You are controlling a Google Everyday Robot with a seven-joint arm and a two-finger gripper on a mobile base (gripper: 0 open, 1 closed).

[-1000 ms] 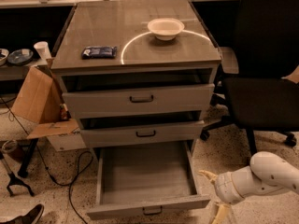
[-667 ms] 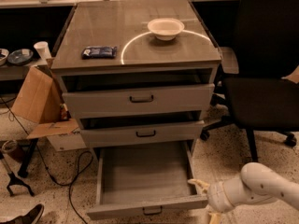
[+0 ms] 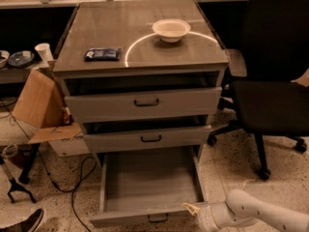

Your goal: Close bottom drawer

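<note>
The bottom drawer [image 3: 149, 185] of the grey cabinet [image 3: 140, 47] stands pulled far out. Its plain grey box is empty. Its flat front [image 3: 125, 220] with a small black handle [image 3: 158, 219] lies at the bottom edge of the view. My gripper [image 3: 190, 210] comes in from the lower right on a white arm [image 3: 260, 214]. Its tip is at the front right corner of the bottom drawer, at the top edge of the drawer front. The two drawers above, top [image 3: 145, 103] and middle [image 3: 149, 138], stand slightly out.
A white bowl [image 3: 171, 29] and a dark blue packet [image 3: 102, 54] lie on the cabinet top. A black office chair [image 3: 273, 81] stands close on the right. A cardboard box [image 3: 41, 105], cables [image 3: 72, 187] and a shoe [image 3: 24, 222] are on the floor at the left.
My arm has moved left and down, from right of the cabinet to the bottom drawer's front right corner. The drawer has not visibly moved.
</note>
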